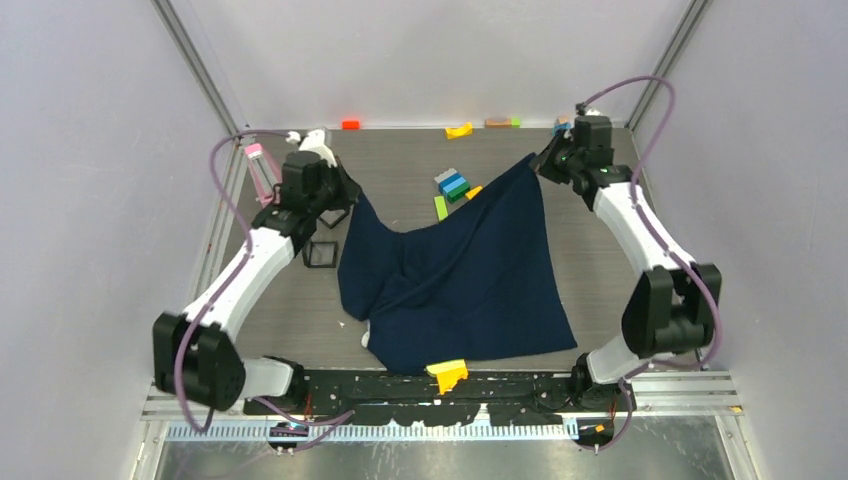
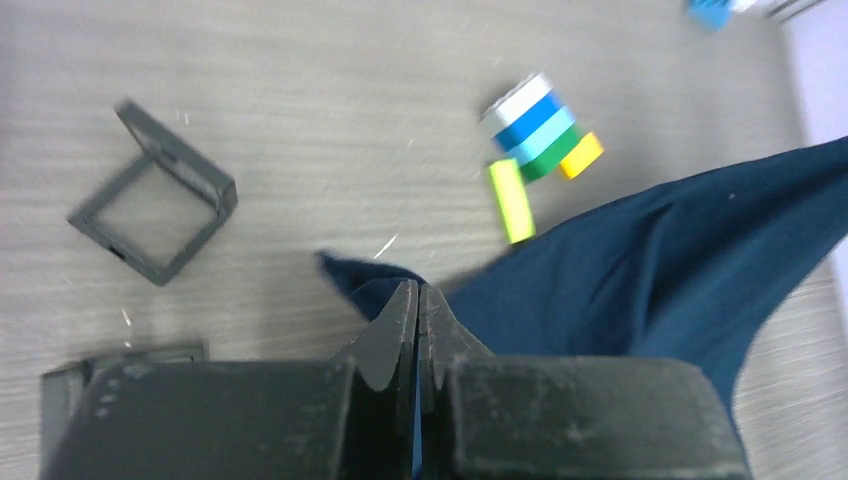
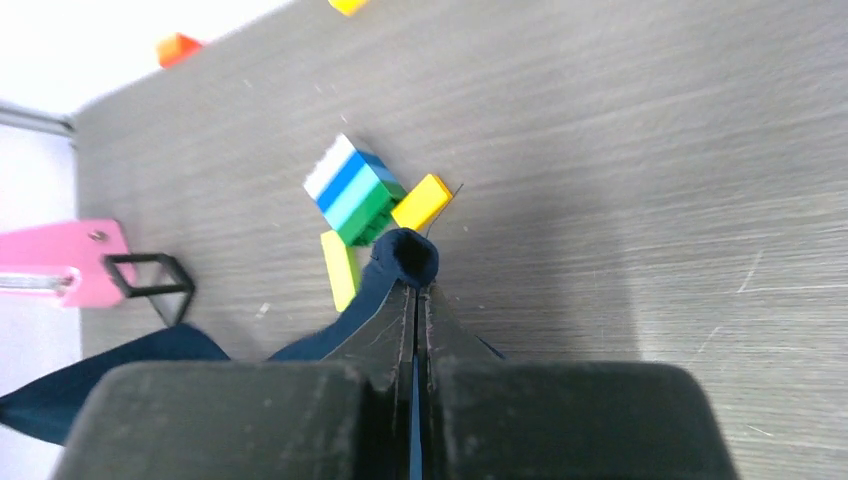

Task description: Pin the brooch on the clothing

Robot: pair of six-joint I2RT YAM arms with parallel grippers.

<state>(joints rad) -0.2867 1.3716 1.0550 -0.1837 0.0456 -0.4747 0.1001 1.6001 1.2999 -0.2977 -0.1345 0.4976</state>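
The navy T-shirt hangs stretched between both grippers over the table. My left gripper is shut on its far left corner; in the left wrist view the jaws pinch a fold of the shirt. My right gripper is shut on the far right corner; in the right wrist view the jaws hold a bunched tip of the shirt. The brooch is not in view. A small white bit shows at the shirt's near left edge; I cannot tell what it is.
A striped block stack with a lime block lies just beyond the shirt. Two black square frames and a pink object sit by the left arm. A yellow wedge block lies at the near edge. Loose blocks line the back wall.
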